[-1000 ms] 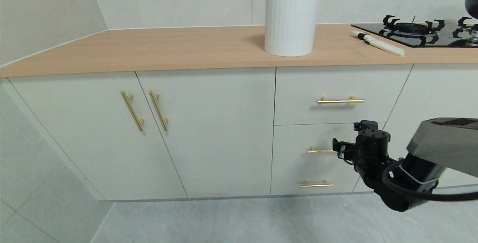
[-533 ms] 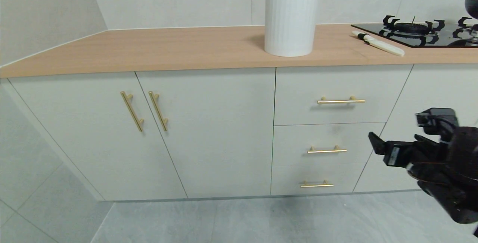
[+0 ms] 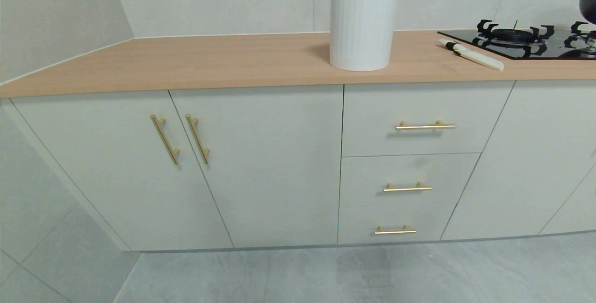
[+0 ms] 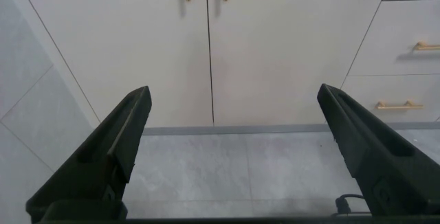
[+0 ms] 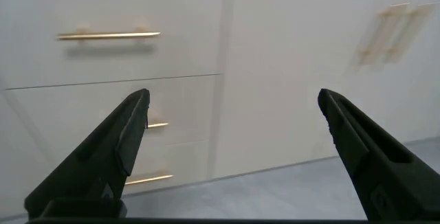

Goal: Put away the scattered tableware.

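Observation:
A white knife with a black band (image 3: pixel 471 54) lies on the wooden counter (image 3: pixel 223 63), just left of the gas hob (image 3: pixel 521 40). Below it are three shut drawers with gold handles: top (image 3: pixel 425 126), middle (image 3: pixel 407 188) and bottom (image 3: pixel 395 231). My right gripper (image 5: pixel 234 100) is open and holds nothing; it faces the drawer fronts, with the top handle (image 5: pixel 108 36) ahead of it. My left gripper (image 4: pixel 234 97) is open with nothing in it, low over the floor, facing the shut double doors (image 4: pixel 206 45).
A tall white ribbed vase (image 3: pixel 362 19) stands on the counter above the drawers. The double cabinet doors carry two gold handles (image 3: pixel 164 138) (image 3: pixel 197 138). Grey tiled floor (image 3: pixel 326 275) runs in front of the cabinets. A wall closes off the left side.
My right arm drew back from the middle drawer handle, swung to the right and left the head view. The drawers stayed shut.

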You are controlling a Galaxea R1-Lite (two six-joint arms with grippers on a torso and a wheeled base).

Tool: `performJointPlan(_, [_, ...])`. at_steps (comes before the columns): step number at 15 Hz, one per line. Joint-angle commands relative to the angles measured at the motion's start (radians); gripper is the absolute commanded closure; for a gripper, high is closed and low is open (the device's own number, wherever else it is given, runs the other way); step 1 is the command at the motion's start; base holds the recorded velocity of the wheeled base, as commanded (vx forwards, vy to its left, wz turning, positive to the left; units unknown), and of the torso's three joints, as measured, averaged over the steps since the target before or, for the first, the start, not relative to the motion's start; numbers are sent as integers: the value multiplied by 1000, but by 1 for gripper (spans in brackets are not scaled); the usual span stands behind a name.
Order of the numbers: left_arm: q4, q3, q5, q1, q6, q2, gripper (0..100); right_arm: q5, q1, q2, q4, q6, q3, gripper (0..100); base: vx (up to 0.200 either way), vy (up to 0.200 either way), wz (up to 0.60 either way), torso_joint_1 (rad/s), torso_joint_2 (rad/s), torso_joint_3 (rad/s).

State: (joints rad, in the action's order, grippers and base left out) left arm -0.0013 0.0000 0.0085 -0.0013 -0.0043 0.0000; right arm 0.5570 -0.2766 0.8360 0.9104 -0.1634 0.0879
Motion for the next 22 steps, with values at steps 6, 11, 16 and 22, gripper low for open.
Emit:
performJointPlan(6, [0,0,1,0,0,2,0,57,197,-738,-794,-16,259,0,0,0,0,0,0,0])
performJointPlan(11, [0,0,1,0,0,2,0,-58,275,-836,-966,38,219,0,0,0,0,0,0,0])
performJointPlan(16, [0,0,1,0,0,2,0,-468,275,-836,-903,162,7,0,0,0,0,0,0,0])
performJointPlan(22, [0,0,1,0,0,2,0,-509,275,-836,-866,160,-88,0,0,0,0,0,0,0])
